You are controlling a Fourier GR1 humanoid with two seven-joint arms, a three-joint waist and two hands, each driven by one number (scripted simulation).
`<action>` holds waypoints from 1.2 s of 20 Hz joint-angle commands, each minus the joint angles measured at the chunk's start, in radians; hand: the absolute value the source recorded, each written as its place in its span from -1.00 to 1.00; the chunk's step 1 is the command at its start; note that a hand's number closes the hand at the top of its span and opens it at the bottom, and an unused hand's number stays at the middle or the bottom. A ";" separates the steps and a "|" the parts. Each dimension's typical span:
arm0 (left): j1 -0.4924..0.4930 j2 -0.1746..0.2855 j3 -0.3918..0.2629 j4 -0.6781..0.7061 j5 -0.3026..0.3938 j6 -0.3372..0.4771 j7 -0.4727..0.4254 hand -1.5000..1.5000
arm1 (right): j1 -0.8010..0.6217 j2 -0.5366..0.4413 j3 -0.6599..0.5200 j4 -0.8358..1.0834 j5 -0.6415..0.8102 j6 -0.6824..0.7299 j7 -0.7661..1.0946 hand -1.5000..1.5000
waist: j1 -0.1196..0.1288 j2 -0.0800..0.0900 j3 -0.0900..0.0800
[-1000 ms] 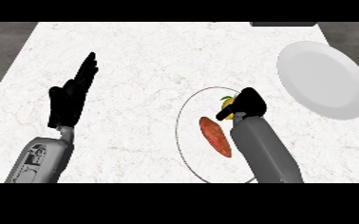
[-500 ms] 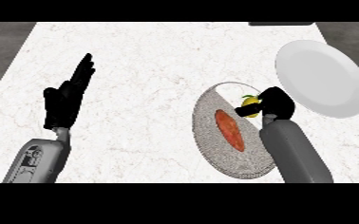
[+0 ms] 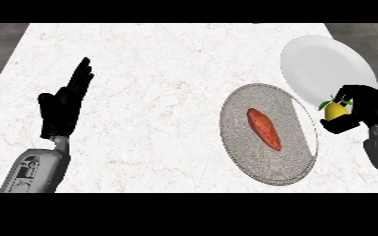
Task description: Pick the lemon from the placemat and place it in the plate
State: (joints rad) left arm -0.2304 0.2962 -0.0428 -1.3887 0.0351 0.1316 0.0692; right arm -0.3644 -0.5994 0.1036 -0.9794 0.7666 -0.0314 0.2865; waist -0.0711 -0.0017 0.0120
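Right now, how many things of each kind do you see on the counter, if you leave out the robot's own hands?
plate: 1
placemat: 1
lemon, held in the fingers of the right hand: 1
orange-red vegetable, lying on the placemat: 1
Total: 4

A kitchen: marble counter point(image 3: 170, 70); white plate point(image 3: 325, 67); round placemat point(image 3: 255, 110).
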 commanded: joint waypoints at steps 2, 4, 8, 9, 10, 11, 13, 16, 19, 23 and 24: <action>0.008 -0.009 -0.001 -0.003 -0.001 0.009 0.003 0.00 | -0.019 -0.188 -0.129 -0.034 -0.135 -0.026 -0.378 1.00 | -0.013 -0.006 0.004; 0.011 -0.007 0.007 -0.014 0.000 0.016 0.000 0.00 | -0.024 -0.228 -0.188 -0.026 -0.200 -0.032 -0.512 1.00 | 0.001 -0.006 0.005; 0.016 -0.003 -0.002 -0.008 0.000 -0.004 -0.013 0.00 | -0.030 -0.306 -0.301 0.028 -0.334 0.019 -0.775 1.00 | 0.014 0.006 0.004; 0.009 -0.014 -0.014 -0.025 -0.004 0.004 0.003 0.00 | -0.029 -0.317 -0.322 0.042 -0.361 0.031 -0.846 1.00 | 0.024 0.004 0.005; -0.007 -0.005 -0.010 -0.030 -0.004 0.000 0.006 0.00 | -0.033 -0.323 -0.341 0.071 -0.392 0.058 -0.901 1.00 | 0.036 0.010 0.005; 0.006 -0.012 -0.020 -0.021 -0.012 0.002 -0.002 0.00 | -0.025 -0.347 -0.365 0.082 -0.428 0.097 -0.983 1.00 | 0.030 0.008 0.003; 0.005 -0.009 -0.021 -0.044 -0.002 -0.013 -0.002 0.00 | -0.014 -0.375 -0.398 0.166 -0.467 0.159 -1.098 1.00 | 0.064 0.012 0.000; -0.030 -0.027 -0.042 -0.024 -0.018 -0.013 -0.009 0.00 | -0.026 -0.413 -0.407 0.303 -0.474 0.246 -1.240 1.00 | 0.091 0.023 -0.003; -0.068 -0.039 -0.065 -0.023 -0.032 -0.014 0.025 0.00 | -0.099 -0.425 -0.380 0.435 -0.443 0.312 -1.269 1.00 | 0.122 0.026 -0.005; -0.117 -0.041 -0.050 0.012 -0.019 -0.036 0.032 0.00 | -0.216 -0.382 -0.327 0.528 -0.378 0.296 -1.282 1.00 | 0.132 0.028 -0.006; -0.077 -0.031 -0.056 -0.020 -0.023 -0.039 0.035 0.00 | -0.212 -0.330 -0.303 0.541 -0.353 0.246 -1.299 1.00 | 0.136 0.023 -0.006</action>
State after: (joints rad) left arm -0.2904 0.2584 -0.1030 -1.4098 0.0075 0.1093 0.0914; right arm -0.5120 -0.9766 -0.2379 -0.5277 0.3708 0.2102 -0.9328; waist 0.0498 0.0212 0.0069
